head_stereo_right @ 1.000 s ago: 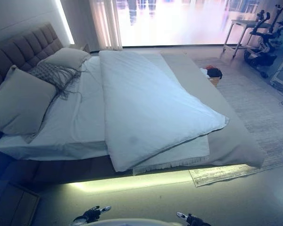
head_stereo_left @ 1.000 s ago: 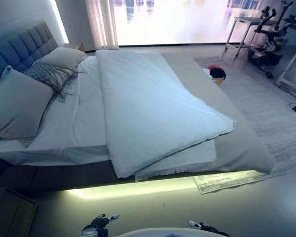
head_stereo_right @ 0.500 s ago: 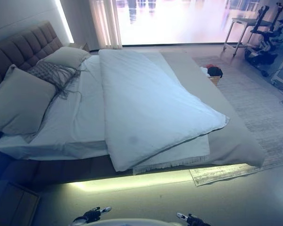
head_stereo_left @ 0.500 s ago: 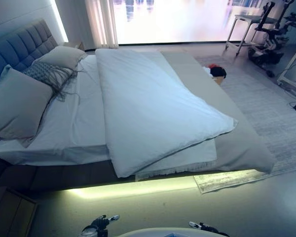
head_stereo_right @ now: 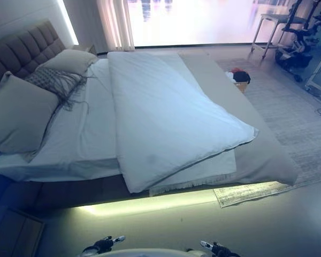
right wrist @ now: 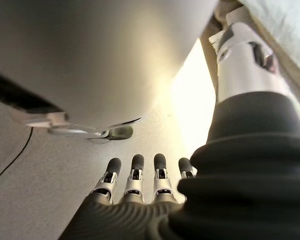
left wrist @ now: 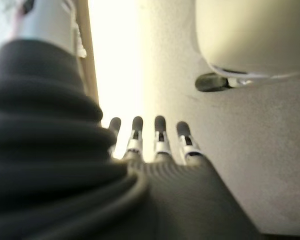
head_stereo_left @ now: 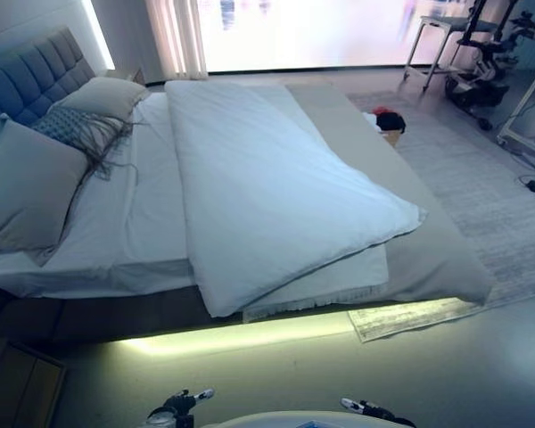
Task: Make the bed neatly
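The bed has a white duvet (head_stereo_left: 267,196) lying folded and skewed across its middle, one corner hanging over the near side. A white sheet (head_stereo_left: 134,223) shows beside it. A grey bedspread (head_stereo_left: 428,259) covers the foot end. A large grey pillow (head_stereo_left: 27,183), a fringed cushion (head_stereo_left: 71,132) and a second pillow (head_stereo_left: 102,96) lean at the tufted headboard (head_stereo_left: 27,80). My left hand (left wrist: 155,145) and right hand (right wrist: 140,185) hang low above the floor, away from the bed. Their fingers are straight and they hold nothing.
A pale rug (head_stereo_left: 490,205) lies past the foot of the bed, its corner (head_stereo_left: 410,316) by the lit bed base. A small basket with clothes (head_stereo_left: 388,125) stands on it. An exercise bike (head_stereo_left: 490,62) and a table (head_stereo_left: 437,45) are at the back right. A wooden nightstand (head_stereo_left: 18,383) is near left.
The whole picture has shifted a little, so the camera has moved. Nothing on the bed has moved and both hands stay low and empty.
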Controlling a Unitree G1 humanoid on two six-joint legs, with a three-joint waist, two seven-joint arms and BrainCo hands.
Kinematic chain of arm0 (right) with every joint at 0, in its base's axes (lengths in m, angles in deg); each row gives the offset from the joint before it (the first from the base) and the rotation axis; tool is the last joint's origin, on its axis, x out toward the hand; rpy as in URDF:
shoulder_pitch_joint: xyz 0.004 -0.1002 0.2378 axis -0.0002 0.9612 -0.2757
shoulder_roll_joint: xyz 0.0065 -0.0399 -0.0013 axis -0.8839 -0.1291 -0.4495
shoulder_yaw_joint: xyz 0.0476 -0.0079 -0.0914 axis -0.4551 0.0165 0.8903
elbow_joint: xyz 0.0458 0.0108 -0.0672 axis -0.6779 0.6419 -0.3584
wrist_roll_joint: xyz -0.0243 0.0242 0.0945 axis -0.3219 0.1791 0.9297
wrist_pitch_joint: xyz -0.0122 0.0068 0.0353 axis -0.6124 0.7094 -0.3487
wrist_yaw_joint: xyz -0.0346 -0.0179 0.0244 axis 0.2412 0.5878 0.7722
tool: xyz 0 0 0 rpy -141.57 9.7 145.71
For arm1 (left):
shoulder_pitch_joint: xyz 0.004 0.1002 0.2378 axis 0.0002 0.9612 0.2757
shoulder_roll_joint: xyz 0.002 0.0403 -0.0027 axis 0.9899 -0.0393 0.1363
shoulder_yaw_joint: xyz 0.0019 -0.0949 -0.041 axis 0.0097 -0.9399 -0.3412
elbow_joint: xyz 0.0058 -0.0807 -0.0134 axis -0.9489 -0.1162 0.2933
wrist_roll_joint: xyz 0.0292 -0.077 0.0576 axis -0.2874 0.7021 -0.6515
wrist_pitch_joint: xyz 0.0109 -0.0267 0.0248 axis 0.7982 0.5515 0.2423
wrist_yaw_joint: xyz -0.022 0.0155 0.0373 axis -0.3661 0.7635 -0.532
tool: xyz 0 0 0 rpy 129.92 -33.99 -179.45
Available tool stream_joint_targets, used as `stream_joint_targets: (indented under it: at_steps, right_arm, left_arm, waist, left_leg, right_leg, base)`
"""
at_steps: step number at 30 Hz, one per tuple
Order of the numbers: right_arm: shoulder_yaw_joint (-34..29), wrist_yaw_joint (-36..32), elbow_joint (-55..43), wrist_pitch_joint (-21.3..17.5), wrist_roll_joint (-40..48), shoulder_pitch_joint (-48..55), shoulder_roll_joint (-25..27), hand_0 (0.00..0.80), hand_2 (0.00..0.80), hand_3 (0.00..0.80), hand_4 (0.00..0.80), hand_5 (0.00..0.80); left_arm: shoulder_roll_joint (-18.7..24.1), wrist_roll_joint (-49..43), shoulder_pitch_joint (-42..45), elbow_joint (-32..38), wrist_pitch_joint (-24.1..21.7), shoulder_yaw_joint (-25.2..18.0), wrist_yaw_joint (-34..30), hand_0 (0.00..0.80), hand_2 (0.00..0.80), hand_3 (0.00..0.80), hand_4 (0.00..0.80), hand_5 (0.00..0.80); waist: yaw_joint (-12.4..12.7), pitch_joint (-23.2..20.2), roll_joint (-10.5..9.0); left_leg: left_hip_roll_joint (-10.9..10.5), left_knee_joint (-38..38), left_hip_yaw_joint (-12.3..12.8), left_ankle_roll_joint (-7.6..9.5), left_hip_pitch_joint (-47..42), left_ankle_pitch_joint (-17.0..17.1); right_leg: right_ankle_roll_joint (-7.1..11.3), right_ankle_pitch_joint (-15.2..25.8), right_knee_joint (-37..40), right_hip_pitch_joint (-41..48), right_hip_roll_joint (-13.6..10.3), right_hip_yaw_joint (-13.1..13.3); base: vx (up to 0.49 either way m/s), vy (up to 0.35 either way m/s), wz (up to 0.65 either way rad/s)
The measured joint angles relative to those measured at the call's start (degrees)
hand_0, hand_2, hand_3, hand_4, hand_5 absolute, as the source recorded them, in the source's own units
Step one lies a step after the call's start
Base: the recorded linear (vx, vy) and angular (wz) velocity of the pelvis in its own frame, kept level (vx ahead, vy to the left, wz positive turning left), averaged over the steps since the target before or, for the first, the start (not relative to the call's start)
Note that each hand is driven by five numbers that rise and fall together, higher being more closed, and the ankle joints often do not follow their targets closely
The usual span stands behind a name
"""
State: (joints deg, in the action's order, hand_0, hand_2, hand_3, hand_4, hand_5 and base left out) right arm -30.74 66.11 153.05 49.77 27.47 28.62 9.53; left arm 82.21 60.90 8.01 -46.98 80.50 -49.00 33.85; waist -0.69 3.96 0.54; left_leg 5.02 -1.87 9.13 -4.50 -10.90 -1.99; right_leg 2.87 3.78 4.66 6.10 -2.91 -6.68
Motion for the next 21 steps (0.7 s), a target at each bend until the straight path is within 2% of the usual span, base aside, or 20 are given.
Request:
stream_joint_targets:
  at_steps: [1,2,3,4,5,7,8,9,10,11,12,13,15,16,17,18,20,21]
  right_arm:
    - [0.0,0.9,0.2,0.1,-0.4,-0.8,-0.2,0.000,0.000,0.000,0.000,0.000]
    - [0.0,1.5,0.5,0.2,-0.8,-1.7,-0.6,0.000,0.000,0.000,0.000,0.000]
    - [0.1,1.6,1.4,0.4,-0.9,-2.9,-0.9,0.000,0.000,0.000,0.000,0.000]
    - [0.4,1.7,2.0,0.7,-1.1,-3.9,-0.8,0.000,0.000,0.000,0.000,0.000]
    - [0.7,1.7,2.4,0.9,-1.1,-4.3,-0.2,0.000,0.000,0.000,0.000,0.000]
    - [0.8,1.5,2.9,1.0,-1.2,-5.2,1.2,0.000,0.000,0.000,0.000,0.000]
    - [1.4,1.4,3.5,1.0,-1.2,-5.1,1.5,0.000,0.000,0.000,0.000,0.000]
    - [1.5,1.2,3.9,1.0,-1.2,-5.4,2.1,0.000,0.000,0.000,0.000,0.000]
    - [1.2,1.1,4.8,1.2,-1.2,-5.9,3.5,0.000,0.000,0.000,0.000,0.000]
    - [1.1,1.4,5.1,1.5,-1.1,-5.6,2.4,0.000,0.000,0.000,0.000,0.000]
    - [0.1,1.6,5.0,1.2,-1.1,-4.8,0.8,0.000,0.000,0.000,0.000,0.000]
    - [-0.4,1.6,4.9,1.0,-1.1,-4.1,0.3,0.000,0.000,0.000,0.000,0.000]
    - [-1.4,1.6,5.2,0.9,-0.8,-3.9,0.4,0.000,0.000,0.000,0.000,0.000]
    - [-1.8,1.5,5.4,0.9,-0.3,-3.6,0.4,0.000,0.000,0.000,0.000,0.000]
    - [-2.5,1.4,5.4,0.9,0.8,-2.9,0.4,0.000,0.000,0.000,0.000,0.000]
    - [-2.9,1.2,5.5,0.9,1.8,-1.8,0.1,0.000,0.000,0.000,0.000,0.000]
    - [-3.5,0.3,5.6,0.1,2.2,-1.4,-1.3,0.000,0.000,0.000,0.000,0.000]
    - [-3.5,-0.3,5.6,-0.4,2.1,-1.7,-2.2,0.000,0.000,0.000,0.000,0.000]
  left_arm:
    - [0.2,0.3,-0.3,-0.4,0.0,0.0,0.5,0.000,0.000,0.000,0.000,0.000]
    - [0.4,0.5,-0.9,-1.3,0.0,-0.1,0.8,0.000,0.000,0.000,0.000,0.000]
    - [1.4,1.1,-1.5,-2.3,-0.2,-0.4,1.1,0.000,0.000,0.000,0.000,0.000]
    - [1.2,2.2,-1.5,-2.5,-0.2,-1.7,1.2,0.000,0.000,0.000,0.000,0.000]
    - [0.6,2.9,-0.8,-2.6,-0.3,-2.5,1.3,0.000,0.000,0.000,0.000,0.000]
    - [-1.0,4.5,-0.7,-3.7,-0.4,-3.8,1.7,0.000,0.000,0.000,0.000,0.000]
    - [-1.5,4.9,-0.8,-4.7,-0.4,-4.3,1.7,0.000,0.000,0.000,0.000,0.000]
    - [-2.4,4.9,-0.4,-5.3,-0.4,-4.9,1.7,0.000,0.000,0.000,0.000,0.000]
    - [-3.1,4.9,-0.9,-5.1,-0.5,-5.0,1.7,0.000,0.000,0.000,0.000,0.000]
    - [-1.5,4.8,-0.1,-4.1,-1.2,-5.0,1.6,0.000,0.000,0.000,0.000,0.000]
    - [0.7,5.0,-0.1,-4.1,-1.2,-5.9,2.0,0.000,0.000,0.000,0.000,0.000]
    - [0.3,6.0,-0.4,-4.9,-1.2,-6.9,2.3,0.000,0.000,0.000,0.000,0.000]
    - [-0.4,6.1,-0.4,-4.9,-0.9,-7.4,2.2,0.000,0.000,0.000,0.000,0.000]
    - [-0.5,6.1,-0.4,-4.9,-0.9,-7.4,2.1,0.000,0.000,0.000,0.000,0.000]
    - [-0.8,6.0,-0.3,-4.9,-0.9,-7.3,2.1,0.000,0.000,0.000,0.000,0.000]
    - [-1.3,6.0,-0.2,-4.9,-0.9,-7.2,2.1,0.000,0.000,0.000,0.000,0.000]
    - [-0.5,6.0,-0.6,-4.6,-1.0,-7.2,2.1,0.000,0.000,0.000,0.000,0.000]
    - [0.3,6.0,-1.2,-4.1,-1.0,-7.2,2.0,0.000,0.000,0.000,0.000,0.000]
  waist:
    - [0.1,1.2,-0.21]
    - [0.0,2.5,-1.40]
    - [0.8,3.7,-2.69]
    - [1.6,4.8,-3.66]
    - [2.0,4.9,-3.00]
    - [1.5,6.0,-0.65]
    - [1.7,5.8,0.09]
    - [2.2,5.8,2.55]
    - [3.4,6.5,5.25]
    - [4.7,6.7,1.77]
    - [4.4,7.0,-1.96]
    - [4.8,6.9,-2.88]
    - [4.8,7.4,-3.01]
    - [4.8,7.5,-2.70]
    - [4.6,7.5,-1.83]
    - [4.4,7.0,-0.61]
    - [4.4,5.8,-2.64]
    - [4.6,5.7,-3.56]
  left_leg:
    - [0.3,3.9,-0.2,-0.31,1.4,-1.1]
    - [-0.2,9.9,-1.0,-1.18,3.9,-1.8]
    - [-0.8,20.1,-2.7,-1.79,9.0,-1.6]
    - [-1.6,24.4,-4.7,-3.31,13.1,-2.4]
    - [-2.0,21.5,-4.7,-3.20,13.5,-2.3]
    - [-2.1,11.1,-4.3,-3.01,13.6,-1.8]
    - [-2.3,6.6,-4.4,-2.76,13.6,-2.1]
    - [0.1,3.9,-4.9,-2.35,14.1,-3.9]
    - [3.6,2.9,-4.8,-3.40,14.0,3.2]
    - [2.7,3.0,-4.3,-3.39,13.0,3.9]
    - [1.9,5.1,-3.1,-2.28,13.6,4.9]
    - [2.2,4.5,-2.5,-2.45,13.9,4.9]
    - [2.4,3.2,-1.1,-1.40,15.1,5.6]
    - [2.4,3.2,-1.1,-1.23,15.0,5.7]
    - [2.4,3.0,-1.2,-0.94,14.8,5.9]
    - [2.2,2.8,-1.0,-0.37,14.1,9.0]
    - [-1.0,2.5,0.6,1.85,13.0,8.5]
    - [-2.4,2.4,1.1,2.61,12.6,8.0]
  right_leg:
    - [-0.55,-0.7,-0.9,-0.2,-0.1,0.0]
    - [-0.92,-1.1,-1.5,-0.3,-1.0,0.6]
    - [-1.48,-1.1,-1.3,-0.4,-1.9,2.2]
    - [-2.00,-0.8,-1.5,-1.0,-3.0,3.7]
    - [-2.10,-0.7,-1.4,-1.4,-3.3,3.9]
    - [-1.84,-0.9,-1.1,-1.7,-3.2,4.0]
    - [-0.79,-1.4,0.8,-1.4,-2.3,4.8]
    - [-0.41,-2.4,-1.4,-1.8,0.2,5.4]
    - [-2.79,-5.4,-14.5,-5.2,3.8,3.7]
    - [-2.51,-12.2,-22.6,-5.9,2.8,3.5]
    - [-3.26,-16.3,-18.5,-2.7,1.7,3.4]
    - [-3.49,-15.9,-16.2,-1.8,1.7,3.3]
    - [-4.26,-15.1,-13.2,0.2,0.4,2.8]
    - [-3.95,-14.9,-12.3,1.2,0.0,2.7]
    - [-2.70,-14.5,-11.2,3.0,-0.6,2.5]
    - [-0.92,-15.1,-10.5,4.4,-1.1,2.5]
    - [0.28,-15.5,-8.4,6.0,-4.3,3.1]
    - [1.54,-14.7,-7.3,6.9,-5.7,3.0]
  base:
    - [0.044,0.005,-0.08]
    - [0.106,0.072,-0.21]
    - [0.199,0.131,-0.50]
    - [0.259,0.169,-0.69]
    - [0.306,0.182,-0.67]
    - [0.333,0.153,-0.48]
    - [0.335,0.124,-0.54]
    - [0.338,0.136,-0.64]
    - [0.323,0.169,-0.66]
    - [0.317,0.210,-0.48]
    - [0.309,0.245,-0.23]
    - [0.307,0.249,-0.07]
    - [0.333,0.237,-0.18]
    - [0.244,0.161,-0.09]
    - [0.269,0.192,0.04]
    - [0.225,0.173,-0.01]
    - [0.249,0.214,-0.04]
    - [0.226,0.218,0.06]
